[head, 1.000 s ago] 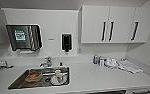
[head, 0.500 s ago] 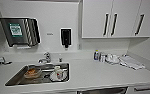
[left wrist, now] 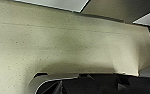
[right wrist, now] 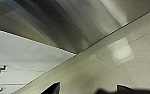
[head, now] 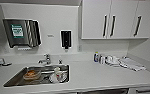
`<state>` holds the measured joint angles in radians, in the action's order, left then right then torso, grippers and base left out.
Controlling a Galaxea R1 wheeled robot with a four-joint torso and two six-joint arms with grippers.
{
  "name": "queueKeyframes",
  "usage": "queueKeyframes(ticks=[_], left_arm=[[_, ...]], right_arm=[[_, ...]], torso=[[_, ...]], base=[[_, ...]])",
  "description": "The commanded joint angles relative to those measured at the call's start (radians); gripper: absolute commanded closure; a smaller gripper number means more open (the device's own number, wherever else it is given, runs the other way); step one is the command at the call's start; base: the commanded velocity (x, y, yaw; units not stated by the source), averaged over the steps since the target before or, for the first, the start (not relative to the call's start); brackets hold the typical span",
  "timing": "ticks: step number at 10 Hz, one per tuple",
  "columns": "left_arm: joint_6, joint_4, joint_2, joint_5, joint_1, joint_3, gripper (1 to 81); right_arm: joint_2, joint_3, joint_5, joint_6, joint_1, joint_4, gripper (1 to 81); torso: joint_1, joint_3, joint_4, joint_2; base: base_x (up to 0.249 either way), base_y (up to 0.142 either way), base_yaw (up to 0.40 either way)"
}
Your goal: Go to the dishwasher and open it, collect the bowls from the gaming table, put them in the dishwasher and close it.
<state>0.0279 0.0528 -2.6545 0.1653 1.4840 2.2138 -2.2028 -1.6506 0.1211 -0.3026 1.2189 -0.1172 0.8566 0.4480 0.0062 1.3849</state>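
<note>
Dishwasher (head: 103, 91): near edge, below the counter (head: 96, 75), right of the sink (head: 37, 75); I see just a dark strip.
Handling: I judge the door stiff, heavy; take its top edge.
My grippers: state unreadable.

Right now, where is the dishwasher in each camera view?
Head view: the dishwasher is probably the dark strip under the counter edge, to the right of the sink; hard to be sure.
Left wrist view: speckled floor with pale panels at its far edge; I cannot tell which is the dishwasher.
Right wrist view: likely the streaked grey steel front meeting the floor, beside a white cabinet door.
Shared landmark: the speckled floor, in both wrist views.
</note>
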Motion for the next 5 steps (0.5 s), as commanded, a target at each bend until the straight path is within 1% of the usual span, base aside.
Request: queueKeyframes(ticks=[1,2,3,4,5], left_arm=[[0.001,-0.001,0.014,-0.038,-0.061,-0.009,1.0],[0.001,-0.001,0.013,-0.038,-0.061,-0.009,1.0],[0.001,-0.001,0.013,-0.038,-0.061,-0.009,1.0],[0.001,-0.001,0.013,-0.038,-0.061,-0.009,1.0],[0.001,-0.002,0.011,-0.038,-0.061,-0.008,1.0]], right_arm=[[0.059,0.049,-0.034,-0.012,-0.120,-0.009,1.0],[0.061,0.063,-0.035,-0.013,-0.135,-0.010,1.0],[0.067,0.080,-0.035,-0.013,-0.147,-0.009,1.0],[0.078,0.106,-0.035,-0.016,-0.161,-0.009,1.0],[0.091,0.135,-0.035,-0.018,-0.178,-0.010,1.0]], torso=[[-0.001,0.093,0.000,-0.001],[0.005,0.098,0.000,0.008],[0.010,0.087,0.000,0.019],[0.012,0.110,0.000,0.023],[0.014,0.075,0.000,0.024]], base=[[0.000,0.000,0.000],[0.000,0.000,0.000],[0.000,0.000,0.000],[0.000,0.000,0.000],[0.000,0.000,0.000]])
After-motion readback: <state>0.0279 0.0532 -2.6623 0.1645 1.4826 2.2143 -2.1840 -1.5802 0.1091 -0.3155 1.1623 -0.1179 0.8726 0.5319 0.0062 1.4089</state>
